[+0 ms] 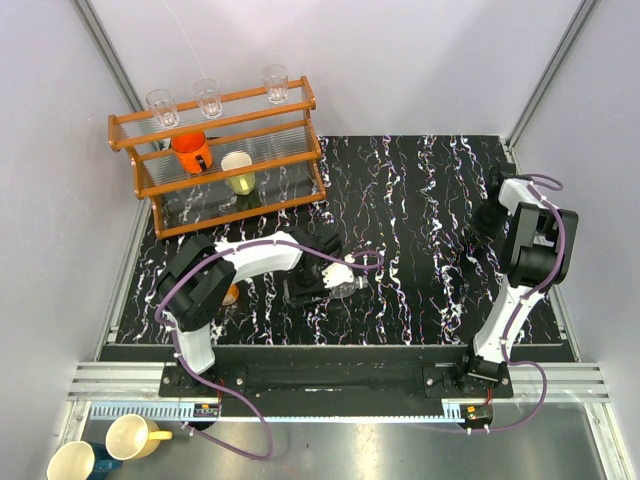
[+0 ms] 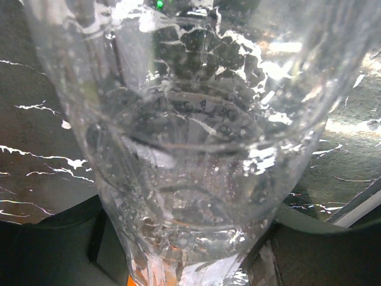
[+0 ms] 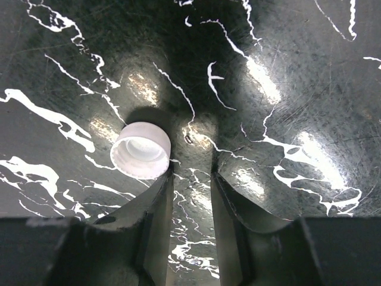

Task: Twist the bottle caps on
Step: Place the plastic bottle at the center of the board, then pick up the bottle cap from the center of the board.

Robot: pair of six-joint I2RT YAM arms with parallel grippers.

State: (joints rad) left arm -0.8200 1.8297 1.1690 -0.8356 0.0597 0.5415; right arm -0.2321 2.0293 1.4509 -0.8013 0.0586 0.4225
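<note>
White cap (image 3: 141, 150): on worktop (image 3: 297, 89), just outside right jaws, beside one fingertip; jaws parted, empty. Left jaws grip clear bottle (image 2: 190, 149).

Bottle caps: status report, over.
Left gripper shut on clear bottle. Right gripper slightly open, empty. White cap on tabletop, beside the jaws, not between them. Nothing blocking it.

My matt dark fingers (image 3: 152, 220) meet a glossy, scuffed black tabletop (image 3: 286, 71) veined in white, a smooth white plastic cap (image 3: 141, 150) with a ridged rim, and a clear, ribbed, glinting plastic bottle (image 2: 190, 149).
</note>
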